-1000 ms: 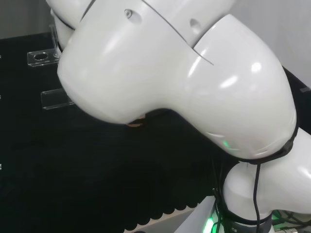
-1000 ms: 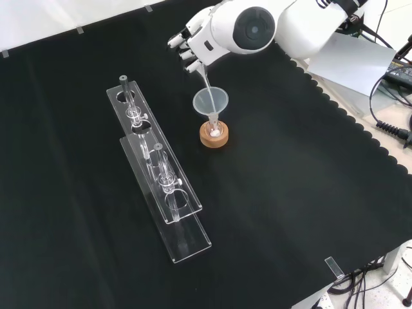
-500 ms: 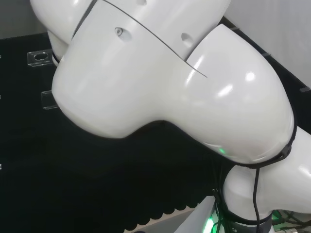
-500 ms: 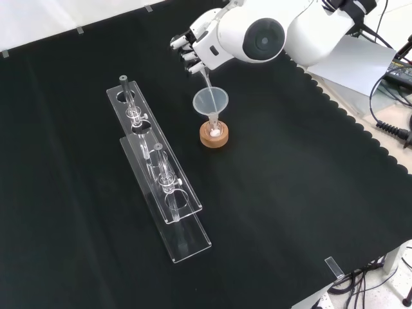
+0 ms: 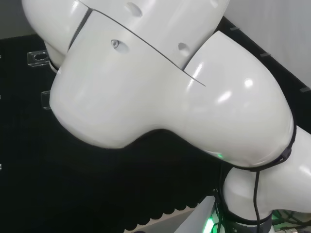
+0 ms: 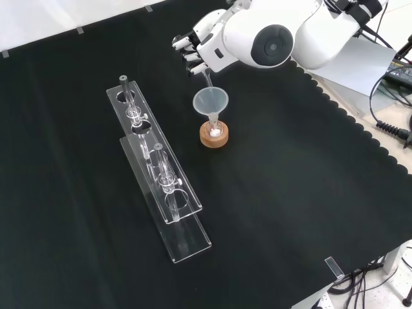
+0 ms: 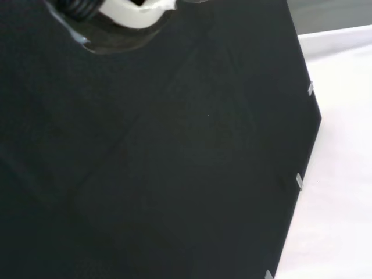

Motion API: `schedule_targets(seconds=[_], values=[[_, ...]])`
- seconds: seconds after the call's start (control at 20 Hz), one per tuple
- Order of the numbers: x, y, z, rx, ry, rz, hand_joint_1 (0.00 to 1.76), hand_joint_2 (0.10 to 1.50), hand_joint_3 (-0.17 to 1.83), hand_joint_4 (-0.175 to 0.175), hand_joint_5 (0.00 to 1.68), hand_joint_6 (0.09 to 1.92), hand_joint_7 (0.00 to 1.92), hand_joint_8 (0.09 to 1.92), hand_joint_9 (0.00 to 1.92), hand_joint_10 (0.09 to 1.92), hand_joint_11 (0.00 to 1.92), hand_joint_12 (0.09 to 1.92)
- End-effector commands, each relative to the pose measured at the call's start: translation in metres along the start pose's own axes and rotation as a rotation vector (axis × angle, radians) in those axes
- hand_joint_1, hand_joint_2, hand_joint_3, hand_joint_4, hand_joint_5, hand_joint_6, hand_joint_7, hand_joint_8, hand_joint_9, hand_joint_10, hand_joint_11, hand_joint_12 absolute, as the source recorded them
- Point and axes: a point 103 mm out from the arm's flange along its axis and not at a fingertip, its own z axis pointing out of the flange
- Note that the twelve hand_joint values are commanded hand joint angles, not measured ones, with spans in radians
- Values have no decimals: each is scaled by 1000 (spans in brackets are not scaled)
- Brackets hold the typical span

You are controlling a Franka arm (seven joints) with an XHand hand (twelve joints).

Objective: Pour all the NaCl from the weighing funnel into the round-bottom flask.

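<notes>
**Weighing funnel tipped over the flask setup**

So in the front view the hand [image 6: 201, 48] comes in from the top, partly tucked behind the arm's big white link [image 6: 267, 40] with the round grey cap. Its fingers [image 6: 187, 53] are curled around the upper end of the weighing funnel [image 6: 207, 76], a thin clear piece that's honestly hard to make out. It slants down from the hand, and its lower tip sits right at the rim of the clear plastic funnel [image 6: 210, 102].

That plastic funnel stands upright in the neck of the round-bottom flask [image 6: 214, 131], which rests on a cork ring [image 6: 214, 138] on the counter [image 6: 290, 193], covered in black cloth. There's a small whitish-pink patch showing inside the flask, low down by the cork ring; can't tell how much, or whether anything is left in the weighing funnel.

Off to the left in the front view, well apart from the flask, there's one long clear acrylic two-tier rack, with two small glass pieces standing in it.

In the head view the arm's white links [image 5: 160, 82] are up close, with the end of the rack [image 5: 38, 58] peeking out at the left edge.

The wrist view shows black cloth [image 7: 174, 174] and a blurred white bit of the hand [image 7: 133, 11].
</notes>
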Motion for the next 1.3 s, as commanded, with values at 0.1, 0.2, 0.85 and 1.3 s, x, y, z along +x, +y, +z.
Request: schedule_targets(seconds=[0.1, 0.2, 0.85, 1.3], values=[[0, -1, -5, 1, -26, 0, 1049, 844, 500, 175, 1045, 1002, 1050, 582, 1285, 263, 822, 1092], [1, 0, -6, 1, -42, -1, 1049, 844, 501, 175, 1045, 1002, 1049, 582, 1284, 263, 822, 1092], [8, -1, -17, -1, -160, 0, 1049, 843, 502, 175, 1044, 1004, 1048, 583, 1284, 262, 823, 1091], [8, -2, -20, -5, -183, -1, 1048, 843, 503, 175, 1044, 1005, 1047, 583, 1282, 261, 823, 1090]])
